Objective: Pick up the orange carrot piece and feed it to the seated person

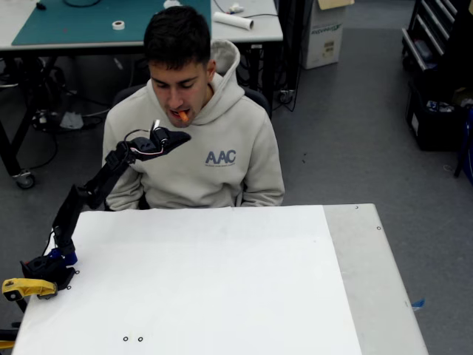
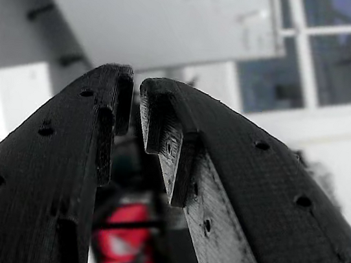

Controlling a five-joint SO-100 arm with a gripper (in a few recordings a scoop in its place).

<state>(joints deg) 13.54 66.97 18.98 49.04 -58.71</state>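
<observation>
Delivery stage. In the fixed view the orange carrot piece (image 1: 182,115) sits between the lips of the seated person (image 1: 194,140), who leans forward over the far edge of the white table (image 1: 222,281). The gripper (image 1: 180,136) is raised on the extended black arm (image 1: 92,191) and sits just below and slightly left of the person's chin, close to the carrot but apart from it as far as this view shows.

Tool state: in the wrist view the gripper (image 2: 134,103) has its fingertips nearly closed, with only a narrow slit between them. Nothing is visible in that slit, so the tool appears to hold nothing. The camera looks upward past the fingers toward a ceiling and windows.

Judgement: the hand-over appears complete or nearly so, since the carrot is in the mouth and the jaws look empty.

The next move calls for:
- a slow retreat of the arm, down and away from the face
- clearance from the chin and the sweatshirt during that retreat
- no sudden wrist rotation while the tool is close to the person
</observation>
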